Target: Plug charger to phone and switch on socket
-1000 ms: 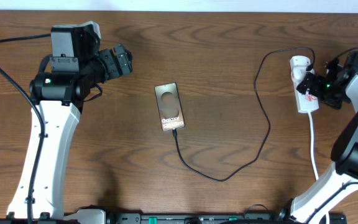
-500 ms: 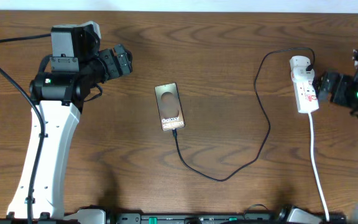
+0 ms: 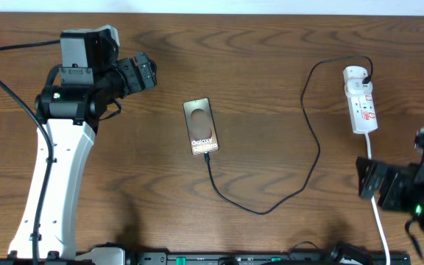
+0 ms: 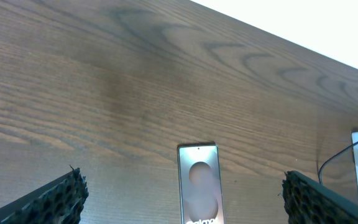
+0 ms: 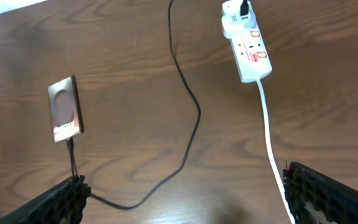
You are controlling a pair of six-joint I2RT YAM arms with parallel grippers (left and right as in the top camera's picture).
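**Left gripper (image 3: 147,72) and right gripper (image 3: 370,180): both spread, both empty**

1. Left gripper. Jaws wide apart, nothing between them. Raised above the table (image 3: 256,44), left of the phone (image 3: 201,126) and a little beyond its far end, well apart from it. Dark ribbed fingers (image 4: 55,199) in the two lower corners of the left wrist view, with the phone between them further off.

2. Right gripper. Jaws wide apart, holding nothing. Far right of the phone and nearer the robot's base than it. Hanging over the white lead (image 5: 267,124).

3. Phone. Flat on the table, face up, lettering towards its near end.

4. Charger (image 3: 311,147). Connector tip (image 3: 207,156) meeting the phone's near short edge. Cannot tell whether fully seated. Cable looping towards the base, then right of the phone and away, ending in a black plug.

5. Socket (image 3: 361,99). White strip, red markings, well right of the phone. Black plug in its far end, white lead from its near end. Switch position too small to tell.
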